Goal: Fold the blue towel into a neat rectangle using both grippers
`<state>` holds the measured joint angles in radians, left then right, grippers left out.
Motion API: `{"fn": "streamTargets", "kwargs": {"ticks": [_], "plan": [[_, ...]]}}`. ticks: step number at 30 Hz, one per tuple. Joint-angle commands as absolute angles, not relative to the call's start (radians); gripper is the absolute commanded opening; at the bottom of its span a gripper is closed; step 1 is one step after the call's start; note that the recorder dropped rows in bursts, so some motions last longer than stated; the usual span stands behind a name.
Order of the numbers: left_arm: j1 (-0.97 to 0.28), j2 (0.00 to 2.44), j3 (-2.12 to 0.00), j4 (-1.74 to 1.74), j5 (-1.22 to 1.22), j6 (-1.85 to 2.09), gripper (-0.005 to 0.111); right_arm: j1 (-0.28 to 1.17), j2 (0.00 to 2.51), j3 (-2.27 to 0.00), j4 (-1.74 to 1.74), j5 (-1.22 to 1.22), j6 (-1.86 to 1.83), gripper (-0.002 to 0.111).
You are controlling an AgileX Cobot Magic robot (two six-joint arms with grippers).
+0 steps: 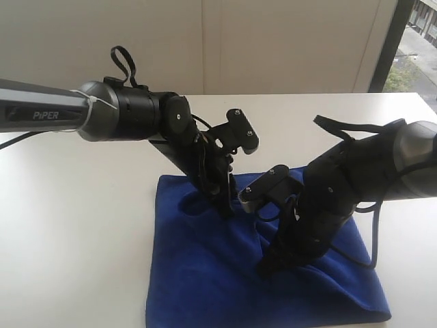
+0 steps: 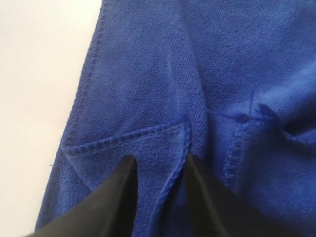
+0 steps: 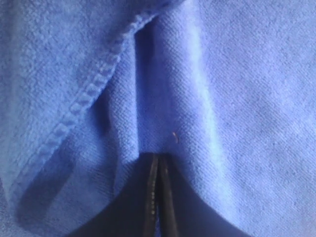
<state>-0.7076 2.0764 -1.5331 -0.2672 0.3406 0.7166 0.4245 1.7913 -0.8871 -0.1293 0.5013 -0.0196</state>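
Blue towel (image 1: 225,280) rumpled, lying on the white surface (image 1: 75,225).
Stitched hems folded over, creases throughout; left tool (image 2: 160,159) spread over a ridge, right tool (image 3: 158,158) clenched, tips against the cloth.

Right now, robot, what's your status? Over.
Left gripper open, astride a ridge of blue towel. Right gripper shut, tips on cloth. Towel rumpled, partly folded. Nothing blocking.
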Motion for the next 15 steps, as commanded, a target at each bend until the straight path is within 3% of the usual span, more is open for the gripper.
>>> {"fn": "streamTargets", "kwargs": {"ticks": [1, 9, 15], "plan": [[-0.710, 2.083, -1.535, -0.221, 0.339, 0.721, 0.034, 0.418, 1.807, -0.881, -0.124, 0.492, -0.021, 0.000], [-0.710, 2.085, -1.535, -0.200, 0.306, 0.710, 0.032, 0.418, 1.807, -0.881, -0.124, 0.493, -0.021, 0.000], [-0.710, 2.085, -1.535, -0.200, 0.308, 0.710, 0.012, 0.418, 1.807, -0.881, -0.124, 0.495, -0.021, 0.000]]}}
